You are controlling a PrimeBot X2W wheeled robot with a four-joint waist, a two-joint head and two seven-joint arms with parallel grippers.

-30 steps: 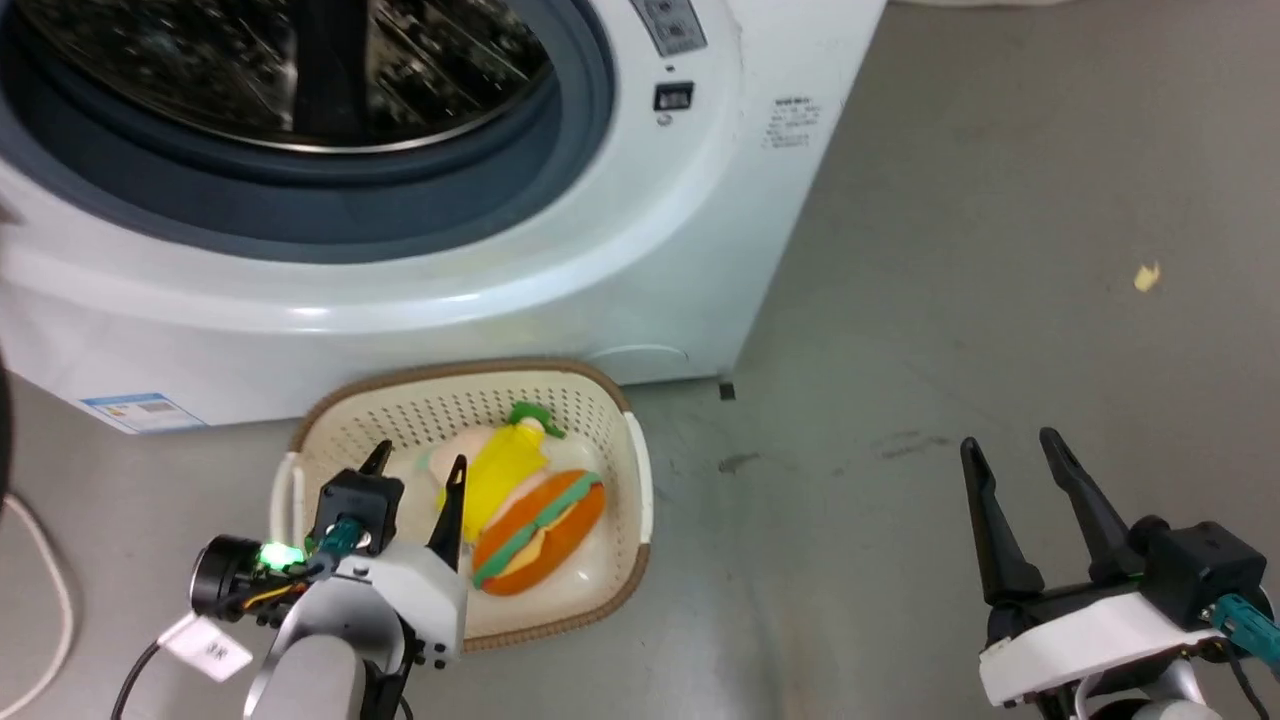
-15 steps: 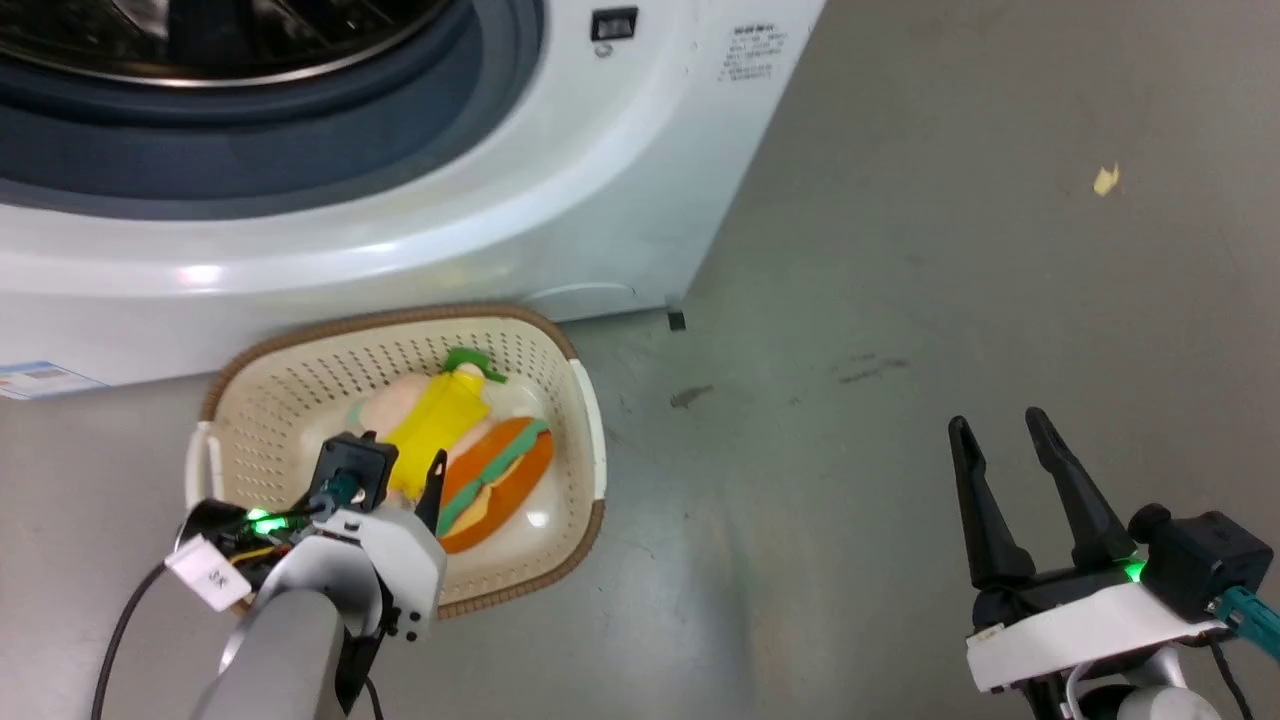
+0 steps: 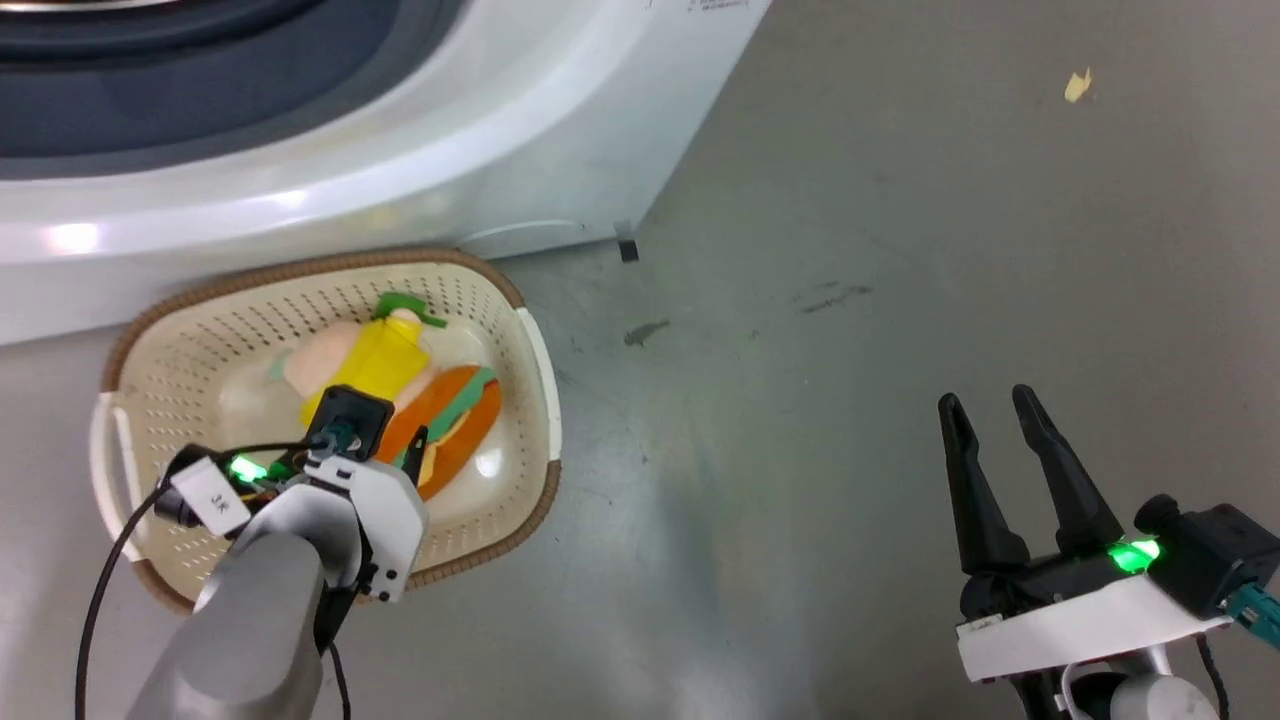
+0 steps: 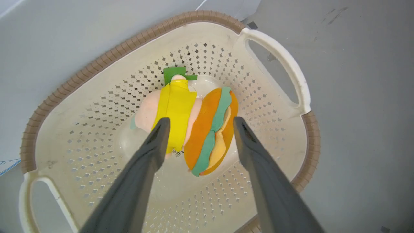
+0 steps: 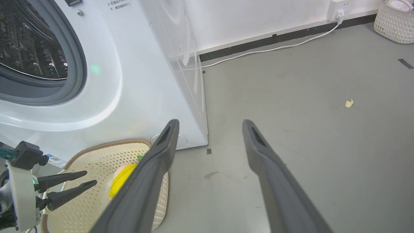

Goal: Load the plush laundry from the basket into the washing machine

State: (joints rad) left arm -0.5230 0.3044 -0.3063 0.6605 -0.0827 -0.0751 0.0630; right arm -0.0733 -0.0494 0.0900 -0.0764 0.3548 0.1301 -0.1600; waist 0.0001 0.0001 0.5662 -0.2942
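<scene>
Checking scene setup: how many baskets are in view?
2. The cream basket sits on the floor before the washing machine; a white woven basket stands far off near the wall. More may lie out of frame.

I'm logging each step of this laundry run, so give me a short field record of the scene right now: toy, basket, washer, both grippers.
plush laundry: lying in the basket, not gripped
basket: on the floor, close in front of the washing machine
washing machine: drum seen through the porthole
left gripper: open, over the basket, fingers spread to either side of the toy; contact unclear
right gripper: open, empty, over floor to the right
</scene>
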